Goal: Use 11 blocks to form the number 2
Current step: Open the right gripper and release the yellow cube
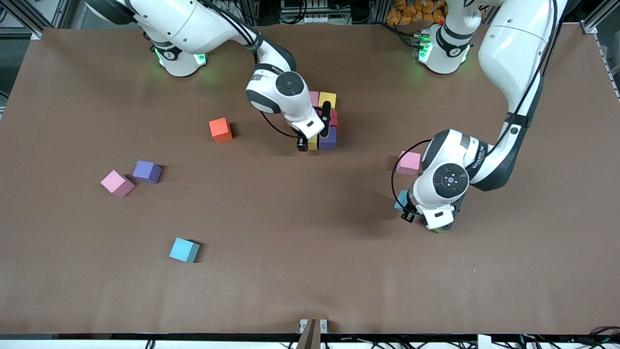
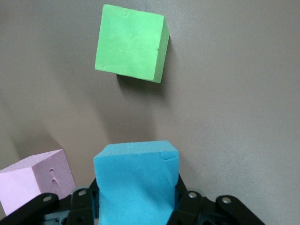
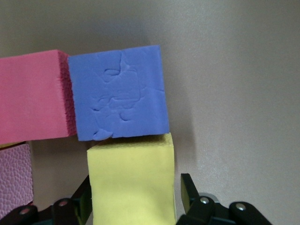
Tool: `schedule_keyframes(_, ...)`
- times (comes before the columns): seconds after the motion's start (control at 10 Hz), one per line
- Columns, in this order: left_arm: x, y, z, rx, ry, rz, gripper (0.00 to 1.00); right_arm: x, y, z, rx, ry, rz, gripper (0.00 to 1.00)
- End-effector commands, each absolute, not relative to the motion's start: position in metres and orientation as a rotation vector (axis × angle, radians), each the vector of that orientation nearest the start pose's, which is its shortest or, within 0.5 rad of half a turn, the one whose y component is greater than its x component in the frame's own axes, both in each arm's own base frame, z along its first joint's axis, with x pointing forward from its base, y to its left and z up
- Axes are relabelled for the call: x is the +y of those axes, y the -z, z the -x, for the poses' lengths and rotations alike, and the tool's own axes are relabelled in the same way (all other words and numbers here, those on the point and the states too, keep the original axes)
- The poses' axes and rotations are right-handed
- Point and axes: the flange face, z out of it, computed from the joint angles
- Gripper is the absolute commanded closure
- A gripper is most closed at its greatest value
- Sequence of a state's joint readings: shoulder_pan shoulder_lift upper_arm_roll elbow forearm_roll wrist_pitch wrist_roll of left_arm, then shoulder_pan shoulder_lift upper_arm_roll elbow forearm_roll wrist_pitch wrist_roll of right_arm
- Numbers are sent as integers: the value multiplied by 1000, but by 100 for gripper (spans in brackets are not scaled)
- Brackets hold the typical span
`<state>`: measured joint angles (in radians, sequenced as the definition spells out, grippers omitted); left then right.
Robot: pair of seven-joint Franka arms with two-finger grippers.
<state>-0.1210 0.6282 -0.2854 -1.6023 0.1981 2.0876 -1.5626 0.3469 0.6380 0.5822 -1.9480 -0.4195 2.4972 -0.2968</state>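
Note:
In the middle of the table stands a tight group of blocks: pink [image 1: 314,98], yellow [image 1: 327,100], red [image 1: 333,118] and purple [image 1: 329,138]. My right gripper [image 1: 316,135] is over this group, open, with a second yellow block [image 3: 131,183] between its fingers, touching the purple block [image 3: 119,93]. A gap shows between one finger [image 3: 187,190] and the yellow block. Toward the left arm's end, my left gripper [image 1: 406,207] is shut on a light blue block [image 2: 136,183]. A green block [image 2: 132,43] and a pink block [image 2: 35,183] lie close by it.
Toward the right arm's end lie an orange cube [image 1: 221,129], a purple block [image 1: 147,171], a pink block [image 1: 116,183] and, nearer the front camera, a light blue block [image 1: 184,249]. The pink block [image 1: 409,163] close by my left gripper sits beside the left arm's wrist.

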Motion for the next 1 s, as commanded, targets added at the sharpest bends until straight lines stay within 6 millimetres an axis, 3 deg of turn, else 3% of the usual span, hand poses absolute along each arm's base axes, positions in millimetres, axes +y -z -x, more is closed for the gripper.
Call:
schedule_keyframes(0.0,-237,-274,-633,-1619,-112,2596,100,493,-203,-379,-2043,64,2291,18)
schedule_keyframes(0.3,-241,-275,-632,-1617,-112,2598,100,493,-203,-378,-2045,49,2296,13)
schedule_keyframes(0.5,-244,-274,-631,-1630,-110,2588,100,489,-206,-378,-2060,50,2291,0)
schedule_keyframes(0.9,-246,-275,-630,-1643,-108,2579,100,486,-227,-381,-2066,95,2304,0)
